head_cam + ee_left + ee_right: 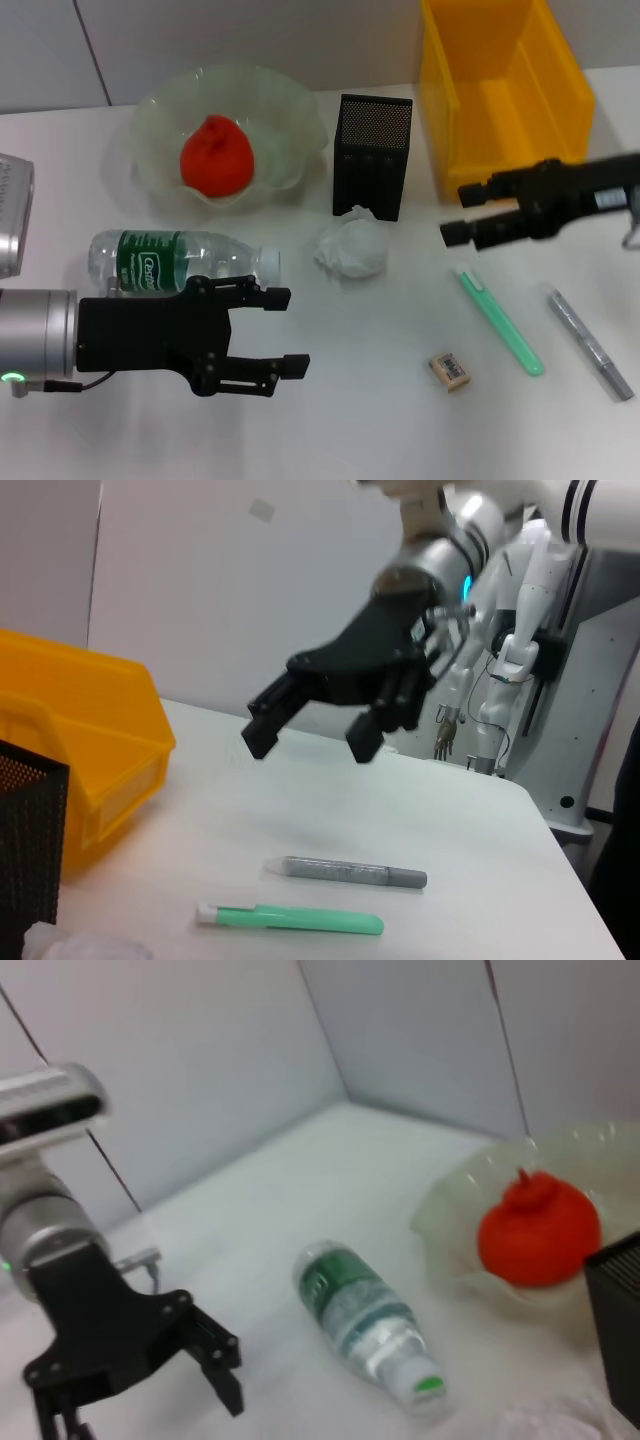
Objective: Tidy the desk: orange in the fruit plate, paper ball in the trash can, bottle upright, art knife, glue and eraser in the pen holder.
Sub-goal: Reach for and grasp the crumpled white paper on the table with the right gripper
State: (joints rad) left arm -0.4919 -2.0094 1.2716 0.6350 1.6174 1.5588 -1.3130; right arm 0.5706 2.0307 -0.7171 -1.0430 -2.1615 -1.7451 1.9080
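The orange lies in the pale-green fruit plate at the back left. In front of the plate the bottle lies on its side, cap toward the paper ball. My left gripper is open and empty just in front of the bottle. The black mesh pen holder stands behind the paper ball, beside the yellow trash can. My right gripper hovers open and empty in front of the can. The green art knife, grey glue and eraser lie on the table.
The left wrist view shows the right gripper above the glue and the art knife. The silver left wrist camera shows at the head view's left edge. The table is white, with a wall behind.
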